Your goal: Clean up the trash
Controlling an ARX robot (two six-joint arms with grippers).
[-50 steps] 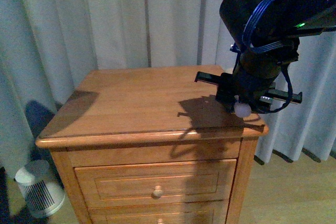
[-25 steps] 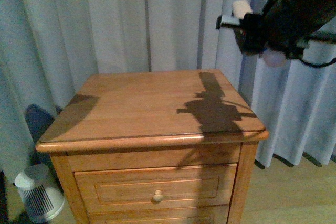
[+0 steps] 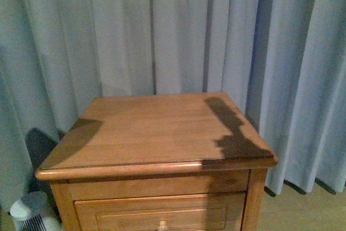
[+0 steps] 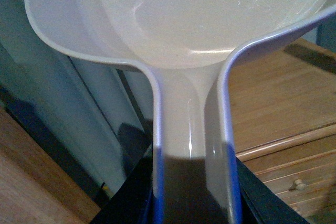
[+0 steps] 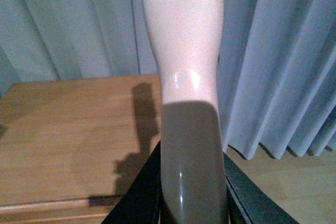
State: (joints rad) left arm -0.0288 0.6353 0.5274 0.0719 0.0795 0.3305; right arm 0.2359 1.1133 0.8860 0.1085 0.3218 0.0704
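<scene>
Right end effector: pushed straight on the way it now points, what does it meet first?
Probably the curtain: the pink handle in the right end effector points past the nightstand toward it. Depth unclear.

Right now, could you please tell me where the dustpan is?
The dustpan appears in the left wrist view, and its edge in the top left corner of the overhead view, its handle between the left fingers, held up near the nightstand.
</scene>
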